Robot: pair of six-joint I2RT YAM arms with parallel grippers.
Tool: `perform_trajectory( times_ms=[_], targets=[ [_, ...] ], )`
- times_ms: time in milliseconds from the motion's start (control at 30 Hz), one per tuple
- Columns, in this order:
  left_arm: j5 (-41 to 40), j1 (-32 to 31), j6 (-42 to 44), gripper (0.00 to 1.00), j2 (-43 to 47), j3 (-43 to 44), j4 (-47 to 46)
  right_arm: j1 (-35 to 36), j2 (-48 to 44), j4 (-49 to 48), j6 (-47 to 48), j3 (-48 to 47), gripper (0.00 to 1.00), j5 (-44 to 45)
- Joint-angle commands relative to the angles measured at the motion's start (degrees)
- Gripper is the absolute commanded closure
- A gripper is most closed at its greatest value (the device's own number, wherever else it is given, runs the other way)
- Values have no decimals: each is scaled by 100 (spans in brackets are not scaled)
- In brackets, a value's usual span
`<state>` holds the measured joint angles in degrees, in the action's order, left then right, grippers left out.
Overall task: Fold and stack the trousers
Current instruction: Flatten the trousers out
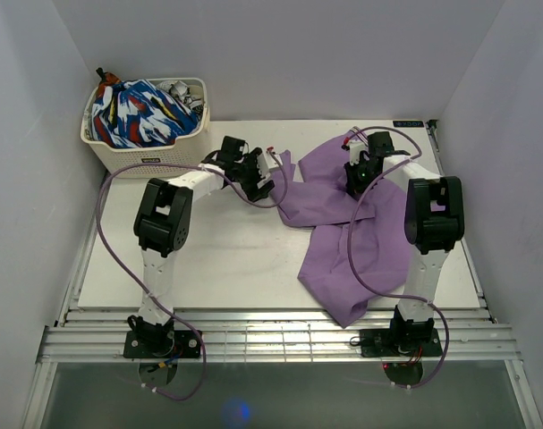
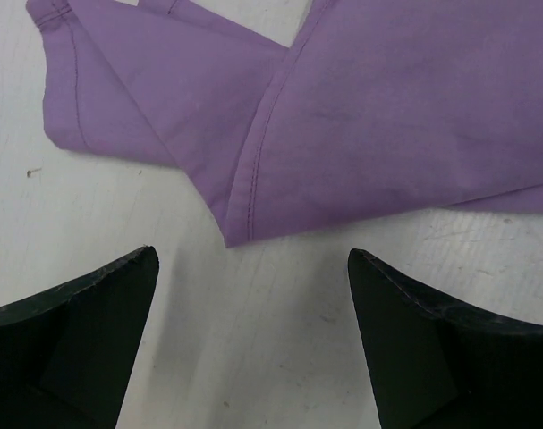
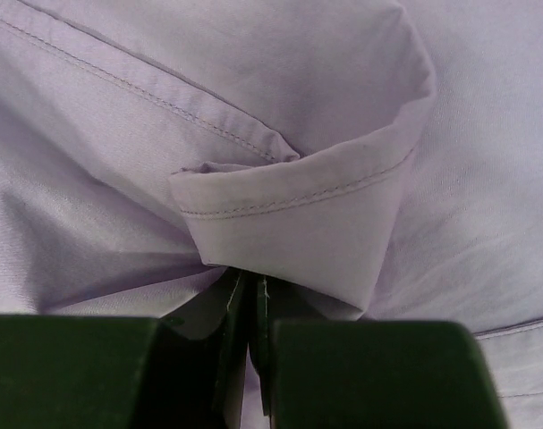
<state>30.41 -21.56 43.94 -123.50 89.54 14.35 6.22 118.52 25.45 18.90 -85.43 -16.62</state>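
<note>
- I see a basket (image 1: 142, 154) at the table's (image 1: 208, 259) far left corner, with open white surface across the left half.
- My left gripper (image 2: 251, 259), jaws spread wide, hovers just short of a seamed edge of the trousers (image 1: 360, 250), not touching it.
- The trousers lie crumpled on the right half, their long run going from the far edge to the near edge.
- My right gripper (image 3: 253, 304), pressed together, pinches a hemmed fold of them.

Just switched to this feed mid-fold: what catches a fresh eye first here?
The lilac trousers sprawl crumpled across the right half of the table. The right pincer is shut on a hemmed fold of them, while the left pincer gapes wide just short of a cloth corner. At far left, a white basket holds a blue, white and red patterned garment.
</note>
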Motion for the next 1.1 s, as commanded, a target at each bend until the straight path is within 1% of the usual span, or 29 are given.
perform_trajectory(
  times_ms=[0,67,133,167,233,267,333,367,400,433,467,500,567,600,633,667,700,767,800,900,1000,1033,1067],
  targets=[
    [70,-120,571,2,-129,309,-231,-59,-285,-58,79,17,92,89],
    [26,-173,659,2,-367,389,-213,-51,-312,-40,88,-9,92,115],
    [122,-182,703,9,-420,442,-161,-51,-338,-14,88,-44,92,124],
    [236,-182,651,24,-377,416,-195,-51,-382,-14,88,-35,92,115],
    [316,-173,493,44,-27,197,-292,-59,-435,-5,70,-44,92,81],
    [412,-173,458,61,123,117,-266,-51,-513,3,53,-53,92,63],
    [561,-147,370,82,431,12,312,-51,-610,4,-8,-44,92,-68],
    [623,-94,291,94,798,-32,514,-51,-724,-5,-35,-35,92,-104],
    [676,-59,203,100,1010,-102,899,-51,-777,-23,-70,-27,92,-148],
    [685,-24,-41,100,1256,-329,1051,-51,-847,-40,-149,-9,92,-261],
    [659,37,-166,100,1781,-453,1183,-51,-926,-58,-193,8,92,-315],
    [520,47,-254,100,2055,-585,1541,-42,-1084,-110,-228,35,92,-394],
    [457,117,-447,100,2627,-962,1895,-42,-1260,-181,-351,88,92,-657],
    [404,135,-552,100,3195,-1069,2140,-33,-1409,-251,-395,105,92,-754],
    [186,143,-675,100,3453,-1157,2299,-24,-1471,-251,-413,88,92,-955],
    [132,143,-816,100,3647,-1149,2535,11,-1576,-234,-439,79,92,-1061],
    [105,143,-878,100,3936,-1097,3112,20,-1621,-208,-439,62,92,-1315],
    [26,143,-992,100,4132,-922,3860,107,-1770,-199,-431,70,92,-1562],
    [-26,143,-1028,100,4280,-868,4004,151,-1797,-199,-431,88,92,-1720],
    [-272,143,-1282,100,4309,-632,4294,388,-1876,-242,-378,123,92,-1713],
    [-492,143,-1528,100,3678,-350,4496,599,-1789,-506,-421,158,92,-1388],
    [-571,143,-1660,100,3432,-132,4533,635,-1728,-558,-439,141,92,-1222],
    [-789,143,-1739,100,2855,-8,4568,722,-1570,-594,-439,62,92,-1186]
  ],
)
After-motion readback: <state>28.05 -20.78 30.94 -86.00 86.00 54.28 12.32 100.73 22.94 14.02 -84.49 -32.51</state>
